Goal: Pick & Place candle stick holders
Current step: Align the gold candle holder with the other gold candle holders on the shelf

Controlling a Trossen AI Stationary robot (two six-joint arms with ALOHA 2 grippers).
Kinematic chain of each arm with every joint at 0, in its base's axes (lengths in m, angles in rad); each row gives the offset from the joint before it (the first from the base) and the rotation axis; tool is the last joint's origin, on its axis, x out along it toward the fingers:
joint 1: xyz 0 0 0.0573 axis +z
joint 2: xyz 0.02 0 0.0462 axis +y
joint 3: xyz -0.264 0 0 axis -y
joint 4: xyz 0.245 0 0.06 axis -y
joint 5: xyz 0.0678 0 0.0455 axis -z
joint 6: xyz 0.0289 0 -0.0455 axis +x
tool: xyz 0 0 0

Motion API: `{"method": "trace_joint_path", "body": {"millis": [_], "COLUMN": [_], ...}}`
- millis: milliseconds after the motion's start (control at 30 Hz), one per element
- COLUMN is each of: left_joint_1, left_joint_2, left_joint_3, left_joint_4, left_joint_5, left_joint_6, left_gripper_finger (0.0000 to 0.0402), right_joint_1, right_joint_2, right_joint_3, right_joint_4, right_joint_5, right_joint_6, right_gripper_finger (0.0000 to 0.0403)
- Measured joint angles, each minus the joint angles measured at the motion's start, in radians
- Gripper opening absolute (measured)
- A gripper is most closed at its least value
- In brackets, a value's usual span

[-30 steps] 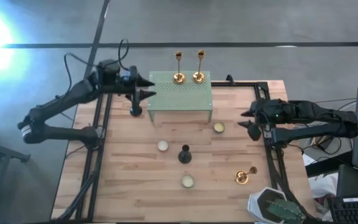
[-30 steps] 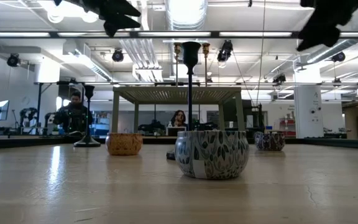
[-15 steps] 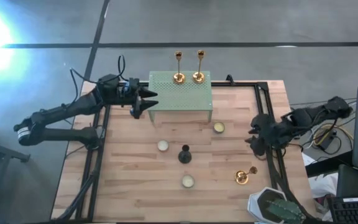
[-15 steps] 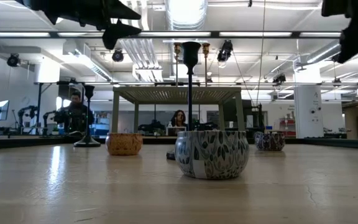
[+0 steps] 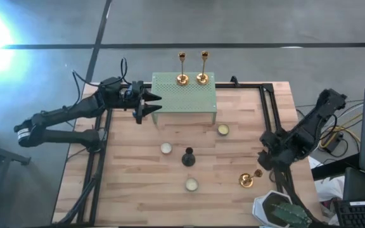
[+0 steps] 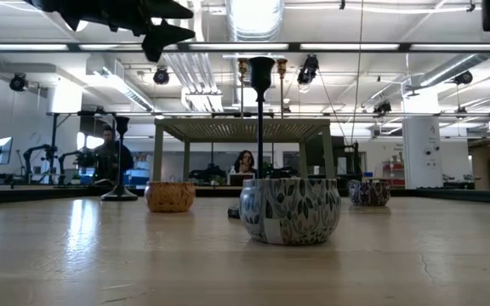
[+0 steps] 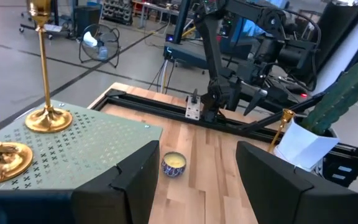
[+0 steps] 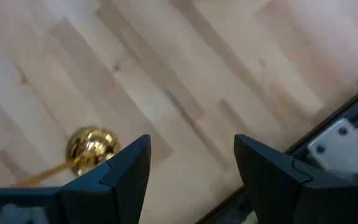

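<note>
Candle stick holder (image 5: 249,178) in gold stands upright on the counter (image 5: 138,190), right tool (image 5: 266,159) open above it. Black one (image 5: 188,156) stands mid-counter. Two gold ones (image 5: 182,68) top the green stand (image 5: 184,98), beside the open, empty left tool (image 5: 151,104).

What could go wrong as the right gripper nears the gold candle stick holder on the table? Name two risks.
1. The gold candle stick holder stands near the table's edge; the open right gripper could nudge it over.
2. The open left gripper hangs beside the green stand; a bump might topple the two gold holders on it.
</note>
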Motion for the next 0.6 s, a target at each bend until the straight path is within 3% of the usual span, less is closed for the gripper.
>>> {"method": "trace_joint_path", "body": {"millis": [333, 600], "left_joint_1": [-0.007, -0.006], "left_joint_2": [0.0, 0.0], "left_joint_3": [0.0, 0.0], "left_joint_4": [-0.001, 0.002], "left_joint_5": [0.003, 0.003], "left_joint_6": [0.038, 0.058], "left_gripper_finger": [0.0218, 0.0218], "right_joint_1": [0.207, 0.228], "right_joint_2": [0.079, 0.134], "right_joint_3": [0.0, 0.0], "right_joint_4": [0.011, 0.133], "right_joint_5": [-0.061, -0.104], "right_joint_6": [0.221, 0.06], "right_gripper_finger": [0.0224, 0.0224]}}
